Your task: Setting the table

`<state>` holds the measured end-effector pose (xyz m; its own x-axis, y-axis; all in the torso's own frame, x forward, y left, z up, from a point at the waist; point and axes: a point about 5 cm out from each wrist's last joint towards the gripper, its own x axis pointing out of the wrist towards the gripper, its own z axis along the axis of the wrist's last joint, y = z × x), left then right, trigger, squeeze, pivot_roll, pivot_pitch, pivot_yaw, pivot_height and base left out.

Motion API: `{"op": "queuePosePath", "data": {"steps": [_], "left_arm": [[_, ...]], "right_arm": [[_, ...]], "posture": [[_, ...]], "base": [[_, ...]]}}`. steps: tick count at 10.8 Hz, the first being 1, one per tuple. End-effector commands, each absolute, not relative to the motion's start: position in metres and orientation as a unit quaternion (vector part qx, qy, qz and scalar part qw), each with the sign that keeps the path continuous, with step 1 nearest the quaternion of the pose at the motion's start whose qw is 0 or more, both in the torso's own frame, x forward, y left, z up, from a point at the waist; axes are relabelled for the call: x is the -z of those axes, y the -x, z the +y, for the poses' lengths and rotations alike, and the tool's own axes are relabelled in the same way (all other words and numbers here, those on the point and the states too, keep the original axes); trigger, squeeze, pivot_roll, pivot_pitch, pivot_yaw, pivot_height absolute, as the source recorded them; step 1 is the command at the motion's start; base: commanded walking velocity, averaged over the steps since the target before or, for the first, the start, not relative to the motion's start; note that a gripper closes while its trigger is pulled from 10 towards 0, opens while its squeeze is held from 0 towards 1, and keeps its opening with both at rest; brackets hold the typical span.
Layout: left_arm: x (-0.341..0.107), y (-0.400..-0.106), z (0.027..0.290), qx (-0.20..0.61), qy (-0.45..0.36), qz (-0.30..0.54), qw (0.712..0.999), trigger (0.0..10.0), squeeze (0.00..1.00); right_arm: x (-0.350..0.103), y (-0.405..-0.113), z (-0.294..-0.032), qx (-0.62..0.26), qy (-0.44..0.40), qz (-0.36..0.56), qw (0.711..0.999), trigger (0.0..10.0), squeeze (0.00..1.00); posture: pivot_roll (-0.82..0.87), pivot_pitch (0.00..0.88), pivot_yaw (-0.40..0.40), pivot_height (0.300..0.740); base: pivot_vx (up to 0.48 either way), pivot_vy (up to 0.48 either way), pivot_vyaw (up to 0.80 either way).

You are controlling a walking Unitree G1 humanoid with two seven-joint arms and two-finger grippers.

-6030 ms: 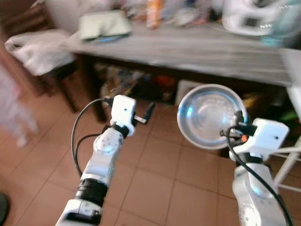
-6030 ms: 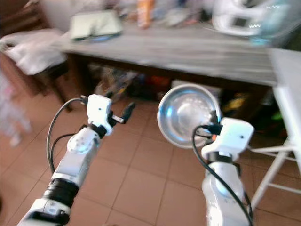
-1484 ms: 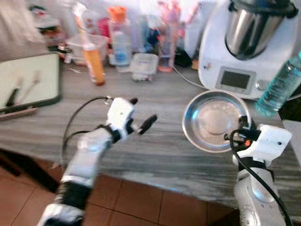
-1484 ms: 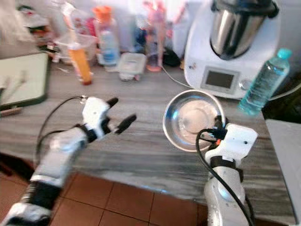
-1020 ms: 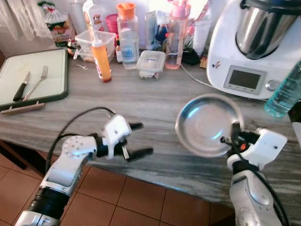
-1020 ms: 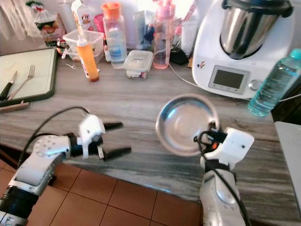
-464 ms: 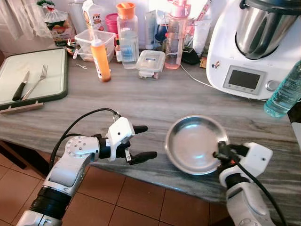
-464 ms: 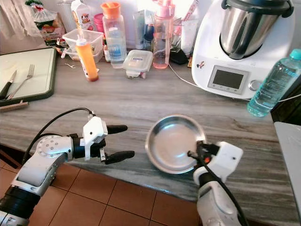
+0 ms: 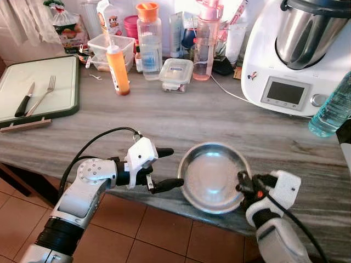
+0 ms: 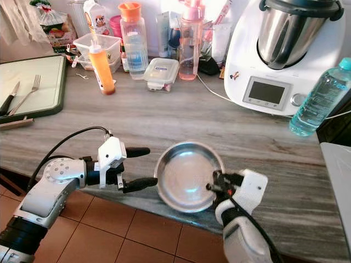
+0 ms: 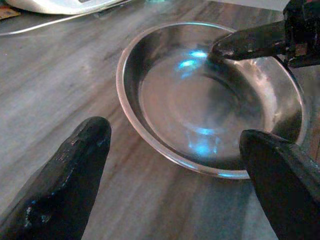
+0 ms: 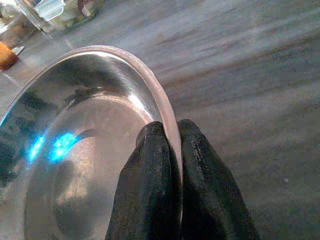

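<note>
**Item: steel bowl, near edge of surface**

Presently the steel bowl sits low on the grey wood-grain surface, close to its front edge; whether its base fully touches cannot be told. Round, shallow, polished metal with a rolled rim and bluish reflections inside.

Right end effector: two black fingers pressed together on the bowl's rim, one inside and one outside, at the side nearest the robot's right.

Left end effector: fingers spread apart, holding nothing, just beside the bowl's left rim; the wrist view looks between the two black fingertips onto the bowl.

Behind, along the wall side of the surface:
- white kitchen machine with steel jug and small display, far right;
- clear blue-tinted water bottle, at the right edge;
- lidded clear food box;
- orange squeeze bottle;
- clear bottle with orange cap;
- pink-capped bottle.

Far left: green-edged cutting board carrying a fork and a knife.

Change noted: six seconds ago the bowl was carried upright in the air over tiled floor; half a second ago it lay further right. It now rests nearer the left end effector, right grip unchanged.
</note>
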<state>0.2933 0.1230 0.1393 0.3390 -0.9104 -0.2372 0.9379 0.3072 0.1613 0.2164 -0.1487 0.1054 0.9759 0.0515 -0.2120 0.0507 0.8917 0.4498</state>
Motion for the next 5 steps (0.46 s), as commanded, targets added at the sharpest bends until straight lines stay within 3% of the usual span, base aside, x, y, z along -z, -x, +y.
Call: {"op": "queuePosePath", "data": {"steps": [1, 5], "left_arm": [[-0.143, -0.292, 0.119, 0.581, -0.142, 0.044, 0.8, 10.0, 0.0], [-0.143, -0.291, 0.115, 0.59, -0.138, 0.046, 0.794, 10.0, 0.0]], "right_arm": [[-0.096, -0.211, -0.148, 0.007, -0.233, 0.138, 0.963, 10.0, 0.0], [-0.089, -0.197, -0.158, 0.018, -0.214, 0.154, 0.964, 10.0, 0.0]], "posture": [[0.08, 0.095, -0.003, 0.74], [0.08, 0.096, 0.002, 0.74]], "base": [[0.0, 0.0, 0.0], [0.0, 0.0, 0.0]]}}
